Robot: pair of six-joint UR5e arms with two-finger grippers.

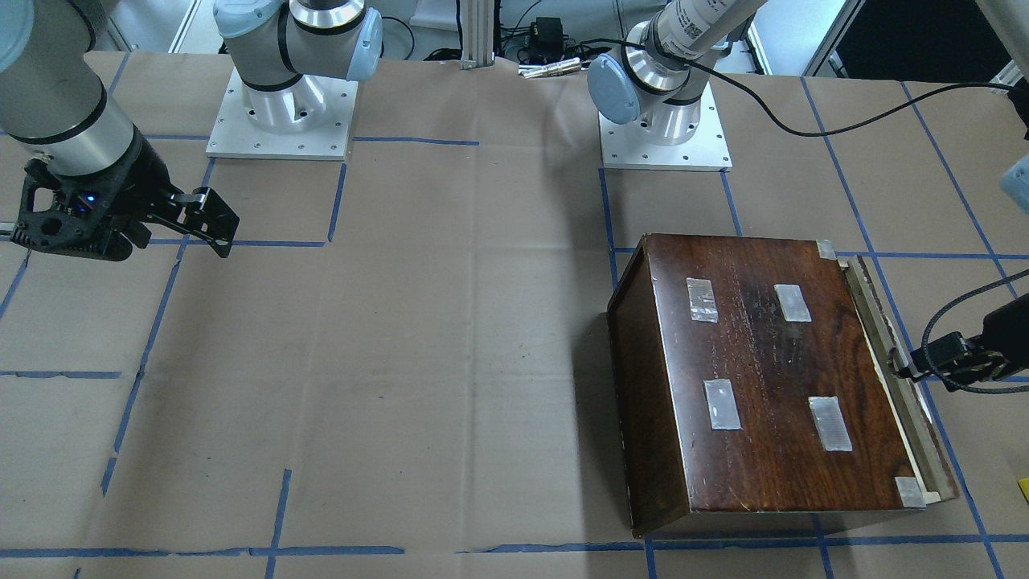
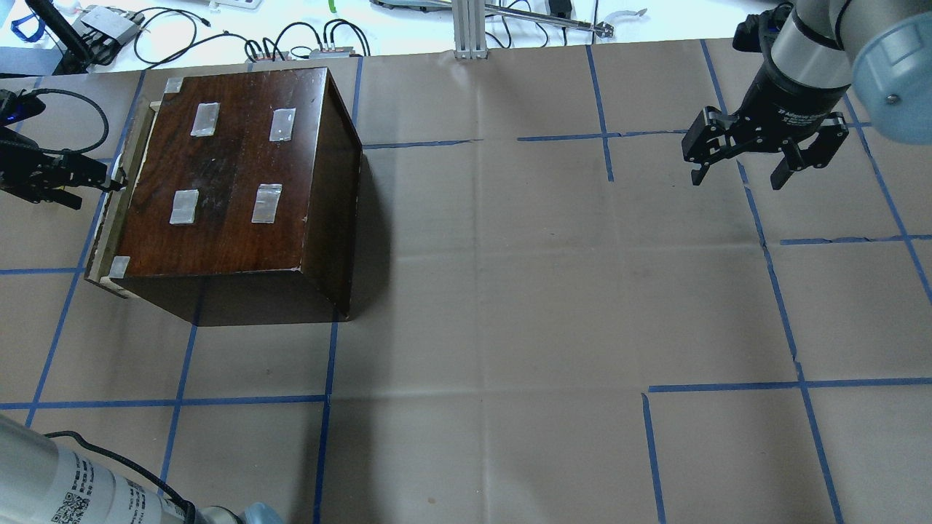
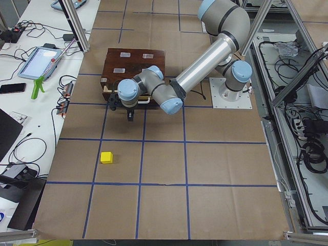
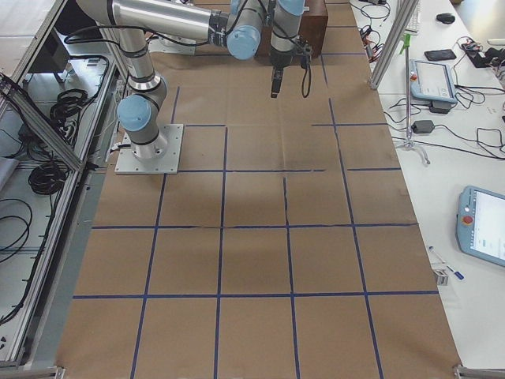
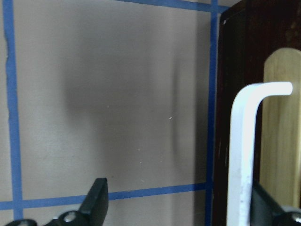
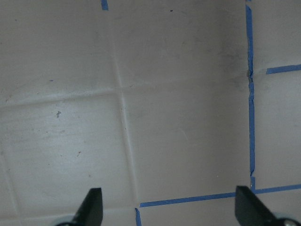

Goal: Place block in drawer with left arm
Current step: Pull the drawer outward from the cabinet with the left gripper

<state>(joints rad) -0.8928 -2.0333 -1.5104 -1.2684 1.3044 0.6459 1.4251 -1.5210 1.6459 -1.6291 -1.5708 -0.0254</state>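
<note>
The dark brown box (image 2: pixel 233 175) with tape patches stands on the table's left side. Its pale wood drawer (image 2: pixel 120 196) shows only as a thin edge on the box's left face, and its front (image 5: pixel 282 132) carries a white handle (image 5: pixel 242 150). My left gripper (image 2: pixel 102 178) is open at that front, with the handle between its fingers and close to the right one (image 5: pixel 268 207). The yellow block (image 3: pixel 106 157) lies on the paper, well away from the box, nearer the exterior left camera. My right gripper (image 2: pixel 743 171) is open and empty over bare paper at the far right.
Brown paper with a blue tape grid (image 2: pixel 328 399) covers the table. Cables and small devices (image 2: pixel 291 47) and an aluminium post (image 2: pixel 470 29) line the far edge. Both arm bases (image 1: pixel 281 112) stand on white plates on the robot's side.
</note>
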